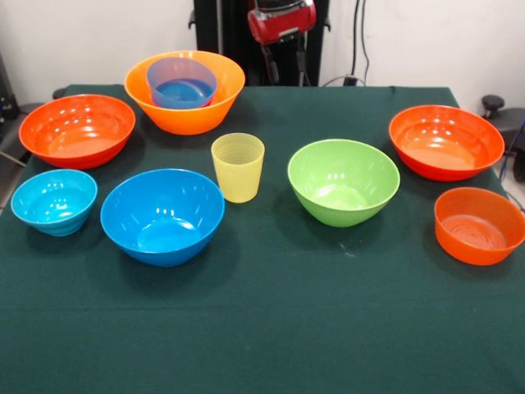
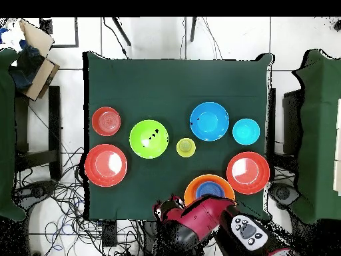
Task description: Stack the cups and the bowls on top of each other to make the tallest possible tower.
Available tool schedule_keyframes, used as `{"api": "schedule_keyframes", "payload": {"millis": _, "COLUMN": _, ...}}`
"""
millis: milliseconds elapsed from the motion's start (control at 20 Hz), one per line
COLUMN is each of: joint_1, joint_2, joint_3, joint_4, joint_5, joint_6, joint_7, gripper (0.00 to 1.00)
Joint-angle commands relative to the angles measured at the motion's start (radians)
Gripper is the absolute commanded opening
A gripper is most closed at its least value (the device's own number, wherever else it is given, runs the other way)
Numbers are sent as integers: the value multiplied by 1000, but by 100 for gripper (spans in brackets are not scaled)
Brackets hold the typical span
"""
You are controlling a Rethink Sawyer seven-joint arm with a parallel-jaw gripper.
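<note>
Big blue bowl [image 1: 162,215] sits lower left of front view, w/ yellow cup [image 1: 238,167] centre, lime bowl [image 1: 344,180] to its right. Tower [image 1: 184,90], upper left: orange bowl w/ small blue one nested. My tool [image 1: 285,51] hangs top centre, open.

Cup [image 1: 238,167] between two bowls [image 1: 162,215] [image 1: 343,180]

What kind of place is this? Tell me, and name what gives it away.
Probably a robotics lab: a red robot arm at a green-clothed table set with plastic bowls, and loose cables across the tiled floor.
</note>
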Motion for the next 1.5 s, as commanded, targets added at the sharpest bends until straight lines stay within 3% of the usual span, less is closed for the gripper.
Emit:
{"api": "schedule_keyframes", "payload": {"millis": 50, "joint_1": -3, "joint_2": 88, "joint_3": -25, "joint_4": -124, "joint_5": -62, "joint_6": -52, "joint_7": 49, "gripper": 100}}
{"api": "schedule_keyframes", "payload": {"millis": 300, "joint_1": 55, "joint_2": 140, "joint_3": -94, "joint_4": -167, "joint_5": -54, "joint_6": -123, "joint_7": 68, "gripper": 100}}
{"api": "schedule_keyframes", "payload": {"millis": 600, "joint_1": 88, "joint_2": 71, "joint_3": -90, "joint_4": -132, "joint_5": -10, "joint_6": -94, "joint_7": 61, "gripper": 100}}
{"api": "schedule_keyframes", "payload": {"millis": 850, "joint_1": 93, "joint_2": -121, "joint_3": 17, "joint_4": -48, "joint_5": 119, "joint_6": 81, "joint_7": 19, "gripper": 100}}
{"api": "schedule_keyframes", "payload": {"millis": 1150, "joint_1": 104, "joint_2": -255, "joint_3": 128, "joint_4": -19, "joint_5": 317, "joint_6": 268, "joint_7": -54, "gripper": 100}}
{"api": "schedule_keyframes", "payload": {"millis": 1250, "joint_1": 121, "joint_2": -256, "joint_3": 145, "joint_4": -45, "joint_5": 354, "joint_6": 318, "joint_7": -69, "gripper": 100}}
{"api": "schedule_keyframes", "payload": {"millis": 1500, "joint_1": 158, "joint_2": -223, "joint_3": 172, "joint_4": -138, "joint_5": 371, "joint_6": 364, "joint_7": -83, "gripper": 100}}
